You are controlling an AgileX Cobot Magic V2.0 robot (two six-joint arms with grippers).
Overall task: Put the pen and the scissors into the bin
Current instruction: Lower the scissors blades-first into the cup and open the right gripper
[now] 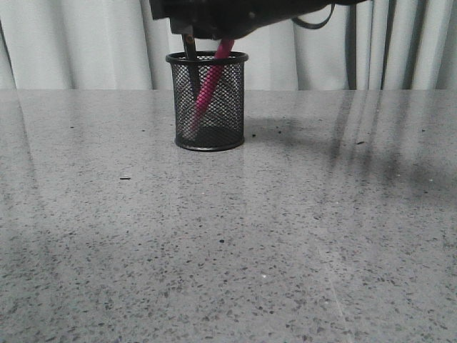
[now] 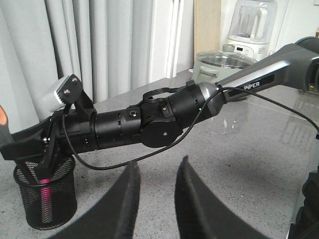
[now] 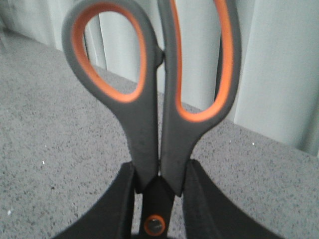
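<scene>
Black mesh bin (image 1: 208,100) directly beneath right gripper (image 3: 158,199), clamping upright scissors (image 3: 154,89), blades apparently inside.

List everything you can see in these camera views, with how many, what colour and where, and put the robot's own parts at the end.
bin: one, black wire mesh, standing on the table toward the back.
pen: one, magenta-pink, leaning inside the bin.
scissors: one pair, dark grey with orange lining, blades down in the bin, handles up.
table: one, grey speckled.
curtains: pale grey, behind the table.
cooker: one, pale, far side of the room.
blender: one, pale, behind the cooker.
right gripper: one, black, above the bin, shut on the scissors near the pivot.
left gripper: one, black, open, empty, away from the bin.
</scene>
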